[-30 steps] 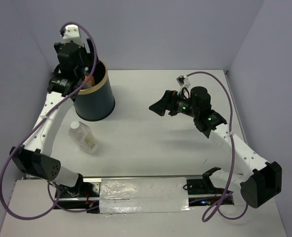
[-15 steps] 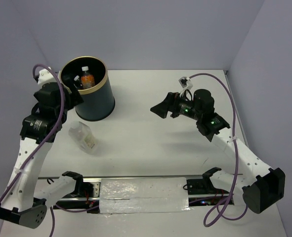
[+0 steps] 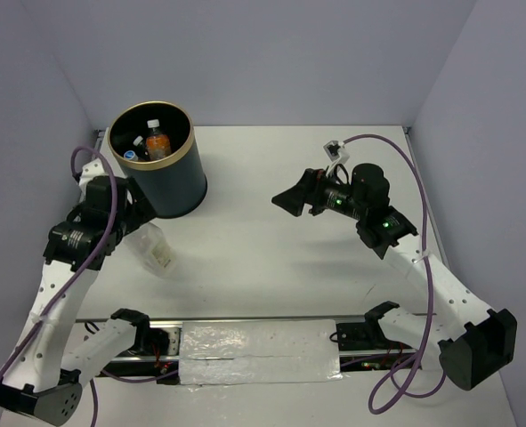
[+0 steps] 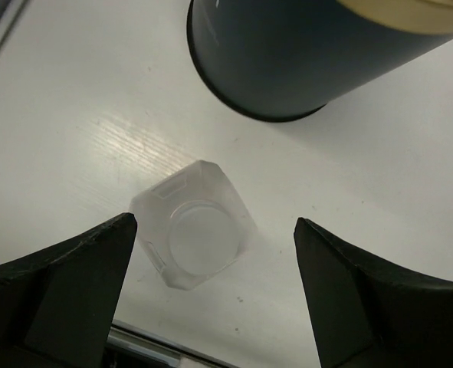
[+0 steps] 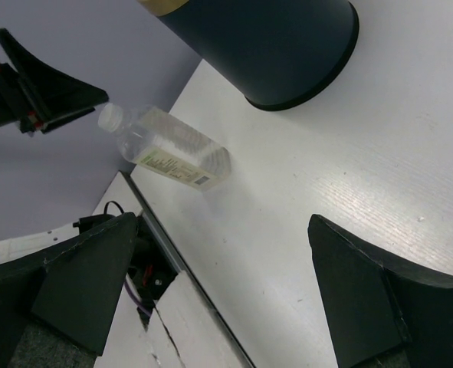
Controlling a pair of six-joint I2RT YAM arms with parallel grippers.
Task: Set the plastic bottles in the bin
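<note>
One clear bottle (image 3: 156, 249) stands upright on the table (image 3: 271, 267). It is the only bottle not in the bin (image 3: 169, 191). The orange bottle (image 3: 157, 144) and some others stand inside the bin, but I cannot count them all.

The left tool (image 4: 212, 224) hangs right over the clear bottle. Its two fingers are far apart and hold nothing. In the left wrist view, the bottle sits between the two fingers with one end facing the tool. The fingers do not touch it. The bin stands just past the bottle, a little ahead of the tool and very near.

The right tool (image 5: 223, 220) is off on the other side, well apart from the bottle and the bin. Its fingers are wide apart too, and it holds nothing. From there, the bottle and the bin are far out in front of it.

I think the step now is picking up the last bottle with the left tool. Next, the tool should go down until its fingers are on both sides of the bottle, then squeeze shut. The bottle is smooth and could slip or tip, so the grip should be near its middle. Then it needs a lift higher than the bin's gold rim, a short move over the opening, and a drop.
</note>
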